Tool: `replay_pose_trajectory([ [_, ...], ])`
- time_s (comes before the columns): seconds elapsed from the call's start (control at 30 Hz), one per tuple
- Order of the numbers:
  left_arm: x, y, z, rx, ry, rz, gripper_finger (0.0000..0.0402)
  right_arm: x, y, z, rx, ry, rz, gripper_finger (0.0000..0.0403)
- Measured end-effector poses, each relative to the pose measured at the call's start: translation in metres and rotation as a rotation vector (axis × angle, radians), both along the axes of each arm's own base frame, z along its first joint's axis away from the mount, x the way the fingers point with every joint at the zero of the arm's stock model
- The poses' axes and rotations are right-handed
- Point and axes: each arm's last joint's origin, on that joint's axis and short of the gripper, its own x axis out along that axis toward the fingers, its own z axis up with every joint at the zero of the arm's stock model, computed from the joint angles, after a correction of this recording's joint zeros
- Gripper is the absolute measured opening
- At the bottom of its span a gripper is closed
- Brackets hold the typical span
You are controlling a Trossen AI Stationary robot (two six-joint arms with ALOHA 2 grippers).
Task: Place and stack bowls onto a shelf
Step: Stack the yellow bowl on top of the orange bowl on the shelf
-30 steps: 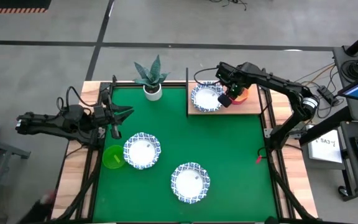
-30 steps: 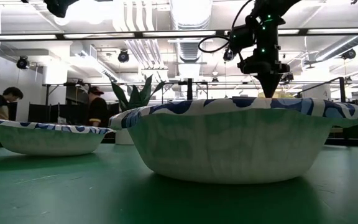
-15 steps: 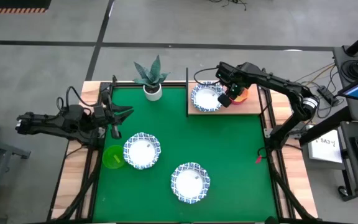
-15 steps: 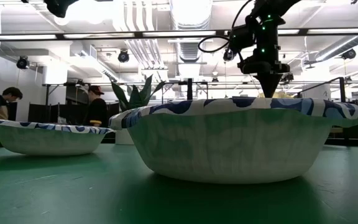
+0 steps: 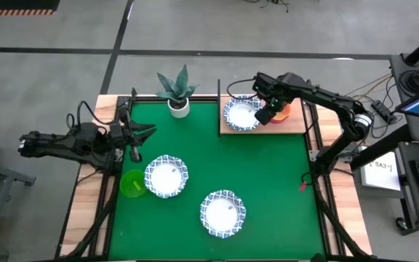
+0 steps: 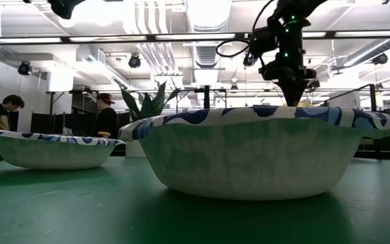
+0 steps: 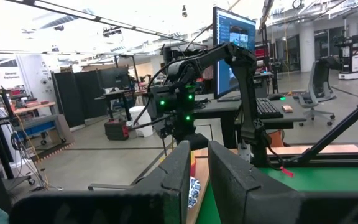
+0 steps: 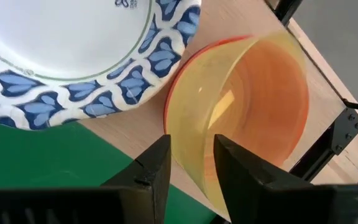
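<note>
My right gripper [image 5: 266, 115] hovers over the light wooden shelf [image 5: 282, 128] at the mat's far right and is part open around the wall of a yellow-green bowl [image 8: 241, 93]. That bowl sits inside a red bowl [image 5: 284, 109]. Beside them on the shelf rests a white bowl with a blue rim [image 5: 241, 114]. Two more white bowls [image 5: 166, 176] [image 5: 222, 212] and a green bowl [image 5: 132, 183] stand on the green mat. My left gripper [image 5: 135, 140] waits, shut, over the mat's left edge, beyond the green bowl. My right gripper straddles the yellow-green bowl's wall at the rim [image 8: 188, 146], on the side nearest the white bowl. One finger [image 8: 238, 165] is inside and one [image 8: 154, 165] outside, coming from above. The bowl's lower part sits in the red bowl [image 8: 194, 48].
A potted spiky plant [image 5: 178, 91] stands at the mat's far edge, left of the shelf. The shelf's thin black frame [image 5: 219, 109] rises along its left side. In the low view a white bowl [image 6: 249, 156] fills the foreground. People [image 6: 103, 115] stand in the room behind.
</note>
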Motion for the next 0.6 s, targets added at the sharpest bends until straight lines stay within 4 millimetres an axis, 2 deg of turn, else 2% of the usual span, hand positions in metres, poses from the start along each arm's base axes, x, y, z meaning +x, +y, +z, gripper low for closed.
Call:
replay_pose_trajectory([
  [0.3,0.0,0.0,0.0,0.0,0.0,0.0,0.004,0.006,-0.004,0.025,-0.064,-0.085,-0.028,0.0094],
  [0.6,0.0,0.0,0.0,0.0,0.001,0.0,0.004,0.005,-0.005,0.014,-0.07,-0.058,-0.026,0.0014],
])
